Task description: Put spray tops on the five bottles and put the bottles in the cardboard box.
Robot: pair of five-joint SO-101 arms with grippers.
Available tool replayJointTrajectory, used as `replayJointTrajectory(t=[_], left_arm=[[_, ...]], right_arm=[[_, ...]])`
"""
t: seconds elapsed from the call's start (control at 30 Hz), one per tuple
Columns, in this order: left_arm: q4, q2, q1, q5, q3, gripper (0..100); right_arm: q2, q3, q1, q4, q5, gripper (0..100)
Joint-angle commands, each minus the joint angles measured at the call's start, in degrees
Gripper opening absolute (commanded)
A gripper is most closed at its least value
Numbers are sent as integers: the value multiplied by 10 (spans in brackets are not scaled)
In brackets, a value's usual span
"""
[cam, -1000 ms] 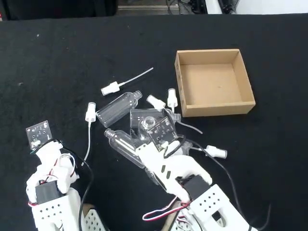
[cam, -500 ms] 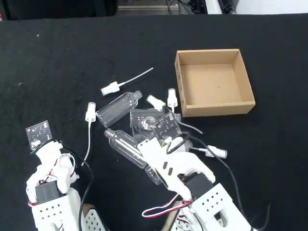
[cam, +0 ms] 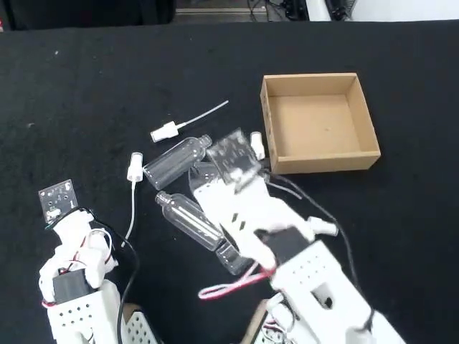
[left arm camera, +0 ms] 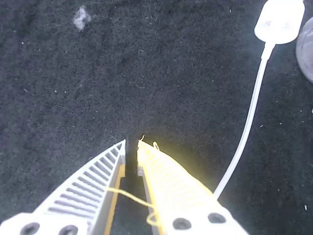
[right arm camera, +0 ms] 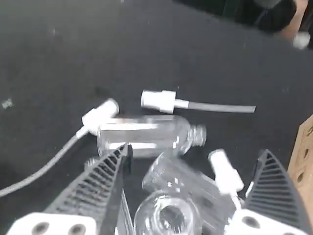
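Right gripper is spread wide and empty above the black table. Clear bottles lie between its fingers (cardboard box just beside). Left gripper is nearly closed and empty, with a spray top ahead of it.

The white right arm hides some of the clear plastic bottles beneath it — others lie in plain view beside it.

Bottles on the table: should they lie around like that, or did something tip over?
Most bottles lie on their sides, capless, spray tops scattered loose beside the cardboard box. Nothing looks spilled or broken.
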Motion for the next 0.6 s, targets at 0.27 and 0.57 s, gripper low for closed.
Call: replayJointTrajectory(t=[0.27, 0.57], left_arm=[[8, -1, 0, -4, 5, 47], [8, -1, 0, -4, 5, 47]], right_arm=[[-21, -21, 3, 48, -39, 362], [-99, 142, 3, -81, -39, 402]])
